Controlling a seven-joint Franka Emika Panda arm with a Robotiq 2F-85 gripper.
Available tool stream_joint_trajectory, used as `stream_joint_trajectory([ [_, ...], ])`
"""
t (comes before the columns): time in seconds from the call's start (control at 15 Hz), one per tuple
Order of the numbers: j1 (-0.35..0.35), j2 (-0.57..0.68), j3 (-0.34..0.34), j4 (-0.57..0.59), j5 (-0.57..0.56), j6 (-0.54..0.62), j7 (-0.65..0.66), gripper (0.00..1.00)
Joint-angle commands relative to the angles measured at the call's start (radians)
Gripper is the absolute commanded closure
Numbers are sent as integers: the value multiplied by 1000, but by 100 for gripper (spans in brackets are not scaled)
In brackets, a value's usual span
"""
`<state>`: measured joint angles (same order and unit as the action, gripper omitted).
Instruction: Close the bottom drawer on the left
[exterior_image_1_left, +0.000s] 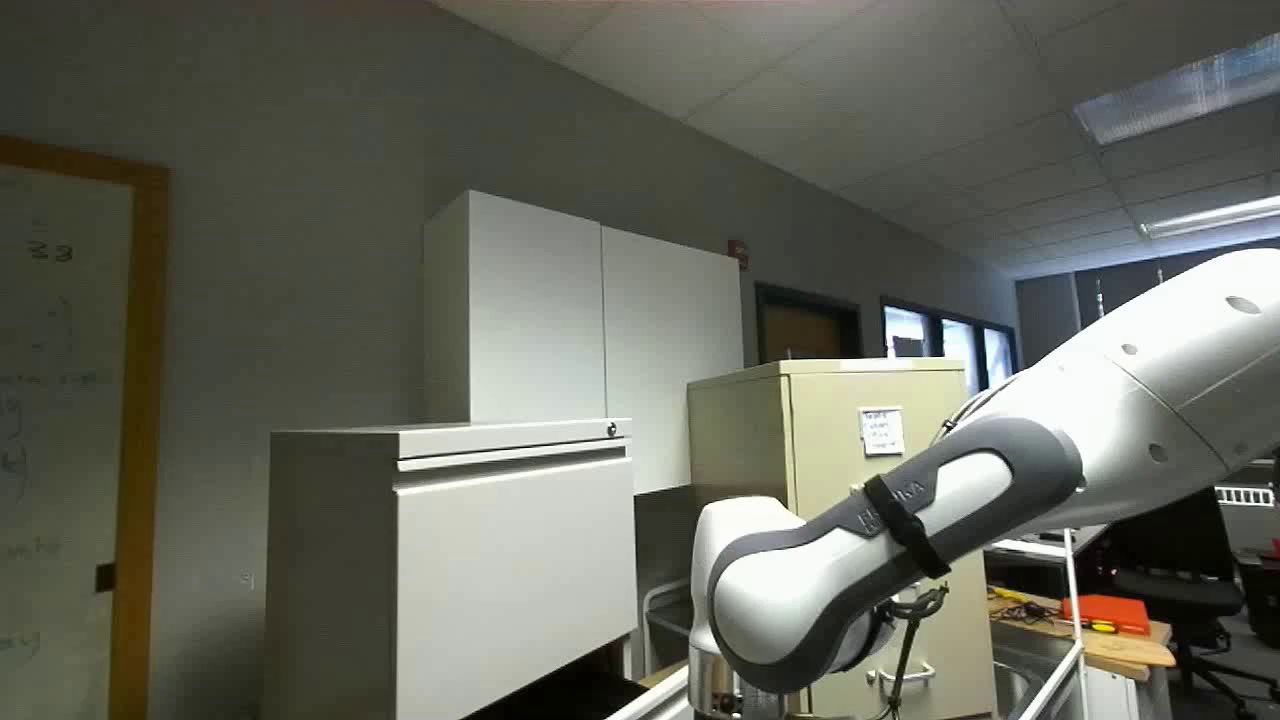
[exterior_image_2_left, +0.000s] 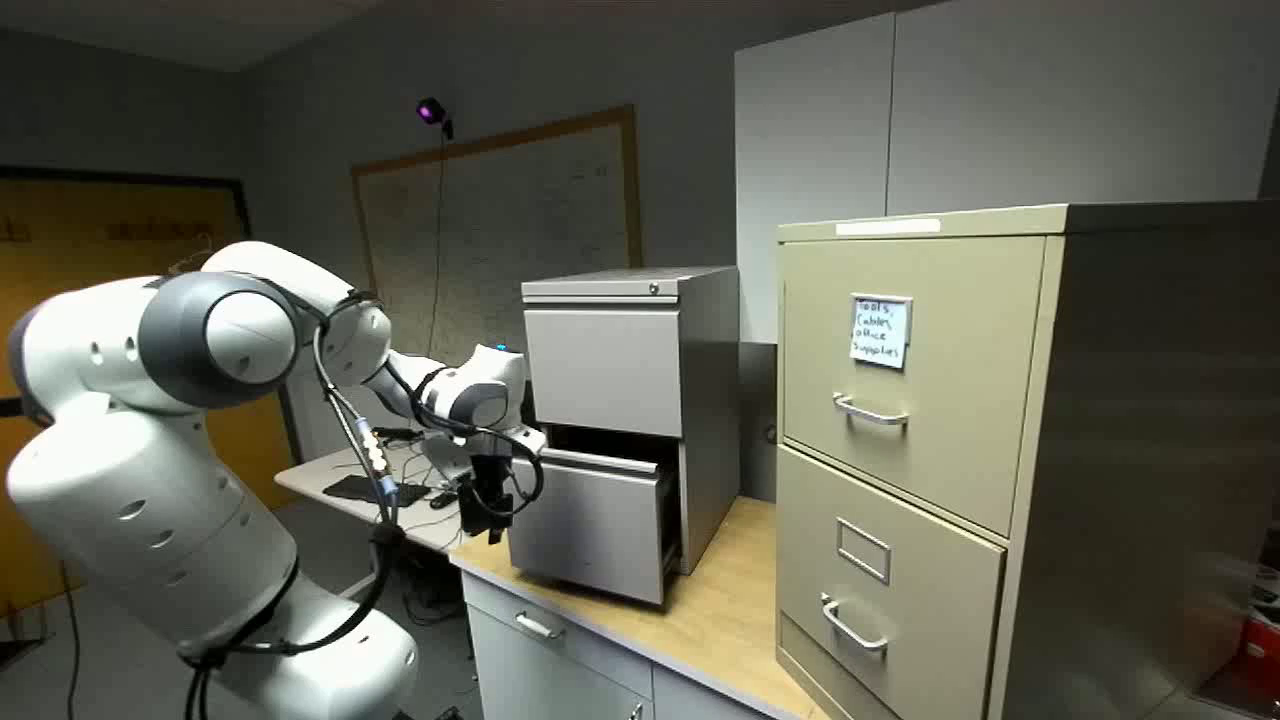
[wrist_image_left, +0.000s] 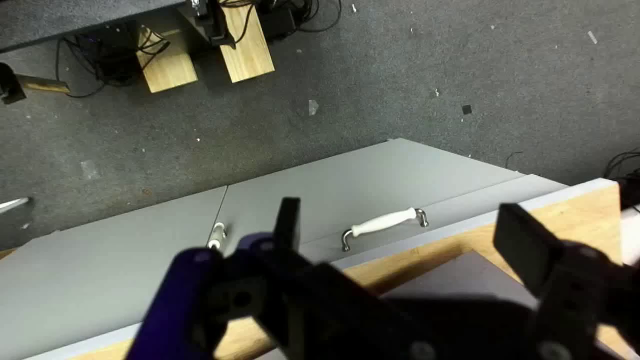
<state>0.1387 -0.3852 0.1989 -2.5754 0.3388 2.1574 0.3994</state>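
Observation:
The bottom drawer (exterior_image_2_left: 590, 525) of the grey filing cabinet (exterior_image_2_left: 708, 400) is pulled out, with a dark gap above its front. In an exterior view only its top edge (exterior_image_1_left: 655, 700) shows, low in the picture. Part of its grey front shows between my fingers in the wrist view (wrist_image_left: 460, 277). My gripper (exterior_image_2_left: 487, 528) points down beside the left end of the drawer front, near its outer face; I cannot tell whether it touches. In the wrist view the fingers of my gripper (wrist_image_left: 402, 212) are wide apart with nothing held between them.
The grey cabinet's top drawer (exterior_image_2_left: 603, 370) is shut. It stands on a wooden counter (exterior_image_2_left: 735, 590) with a white-handled cupboard (wrist_image_left: 382, 221) below. A beige filing cabinet (exterior_image_2_left: 905, 460) stands to the right. A desk (exterior_image_2_left: 330, 478) with cables is behind the arm.

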Motion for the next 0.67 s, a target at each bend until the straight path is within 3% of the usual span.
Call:
stream_joint_trajectory([
  [0.0,1,0,-2,1,-1,-2,1,0],
  [0.6,-9,1,4,3,-21,21,18,0],
])
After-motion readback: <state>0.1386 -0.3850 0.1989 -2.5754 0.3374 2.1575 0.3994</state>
